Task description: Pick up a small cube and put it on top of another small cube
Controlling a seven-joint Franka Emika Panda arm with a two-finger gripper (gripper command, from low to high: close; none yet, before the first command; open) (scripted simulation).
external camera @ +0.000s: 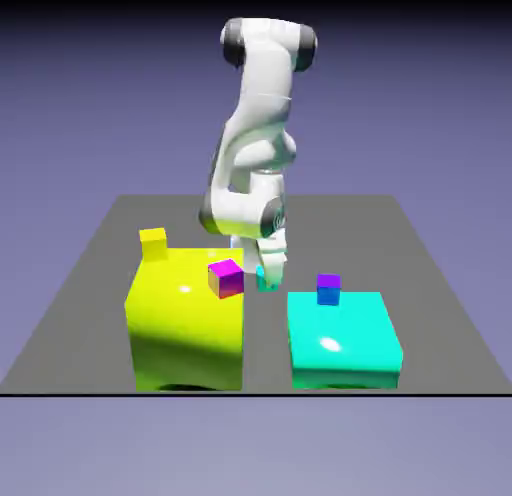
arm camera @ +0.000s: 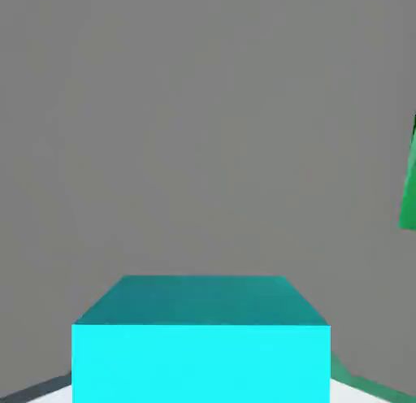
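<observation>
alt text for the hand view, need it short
A small cyan cube fills the bottom centre, gripped between the shut gripper's fingers, which it hides. Beyond it lies plain grey table, with a green sliver at the right edge.

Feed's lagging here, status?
Gripper shut on cyan cube. Yellow cube bare atop big yellow-green block. Magenta cube beside the hand.
</observation>
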